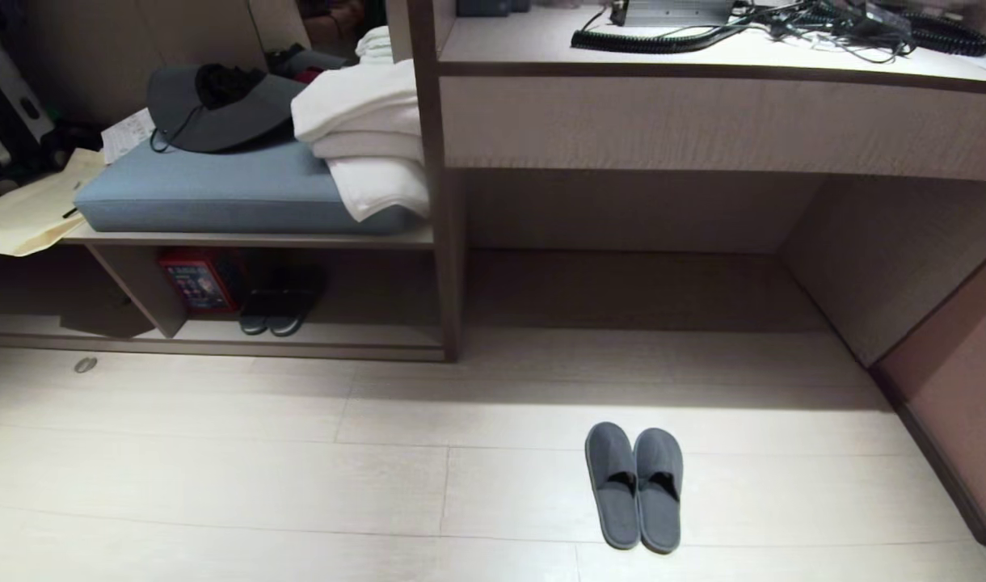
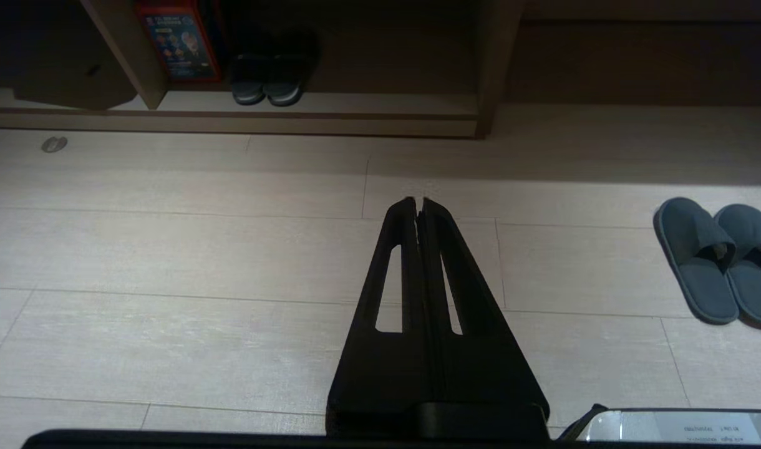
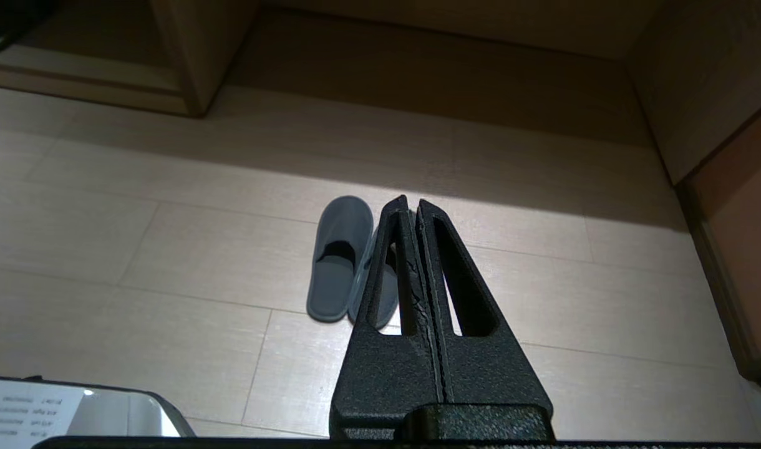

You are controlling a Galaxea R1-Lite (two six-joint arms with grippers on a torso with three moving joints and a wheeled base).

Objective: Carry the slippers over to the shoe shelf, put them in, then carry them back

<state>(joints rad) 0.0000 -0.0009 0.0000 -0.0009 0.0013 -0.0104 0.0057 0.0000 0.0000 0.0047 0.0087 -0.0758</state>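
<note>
light: bright floor (image 1: 299, 453) | shadow: under desk (image 1: 703, 121) | focus: sharp

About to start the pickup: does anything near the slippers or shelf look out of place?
Little stands out. The slippers lie neatly side by side on the floor. A small grey object lies loose on the floor before the shoe shelf; I cannot tell what it is.

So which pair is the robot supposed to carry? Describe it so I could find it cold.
Start at the long pale desk; on the bare floor in front of its open underside lie the slippers, side by side. They are flat and blue-grey, out in the light, unlike the darker pair tucked inside the shoe shelf.
</note>
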